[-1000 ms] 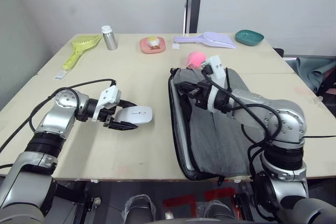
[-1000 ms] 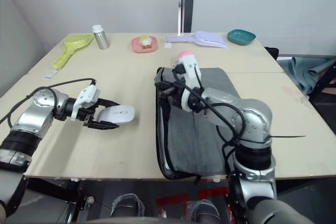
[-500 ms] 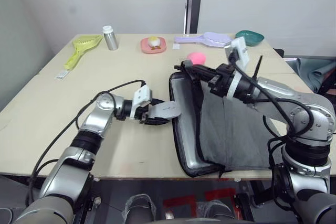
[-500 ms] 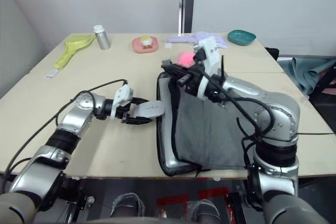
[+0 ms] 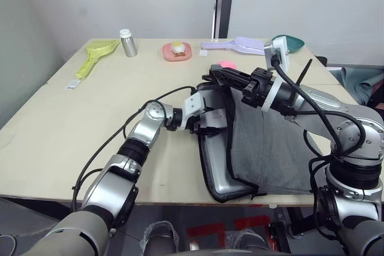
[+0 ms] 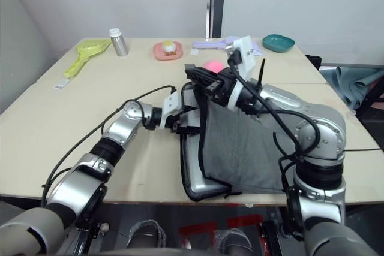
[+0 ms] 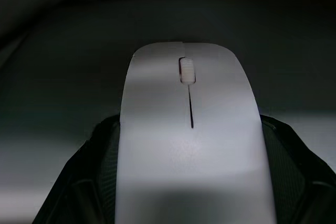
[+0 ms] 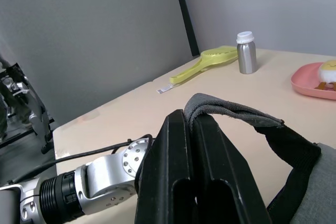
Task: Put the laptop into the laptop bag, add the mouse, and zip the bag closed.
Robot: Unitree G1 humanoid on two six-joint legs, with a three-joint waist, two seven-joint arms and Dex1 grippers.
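Observation:
The grey laptop bag lies on the right half of the table. My right gripper is shut on its black-edged upper flap and holds it raised, so the bag's left side gapes open. The silver laptop lies inside, showing along the open edge. My left gripper reaches in under the raised flap, shut on the white mouse. In the left wrist view the mouse sits between the black fingers, with dark bag interior around it.
A pink plush toy sits just behind the bag. Along the table's far side stand a yellow-green scoop, a silver bottle, a pink plate, a lilac scoop and a teal bowl.
My left gripper has carried the mouse rightward across the table and in under the bag's flap. My right gripper has lifted the flap up off the bag.

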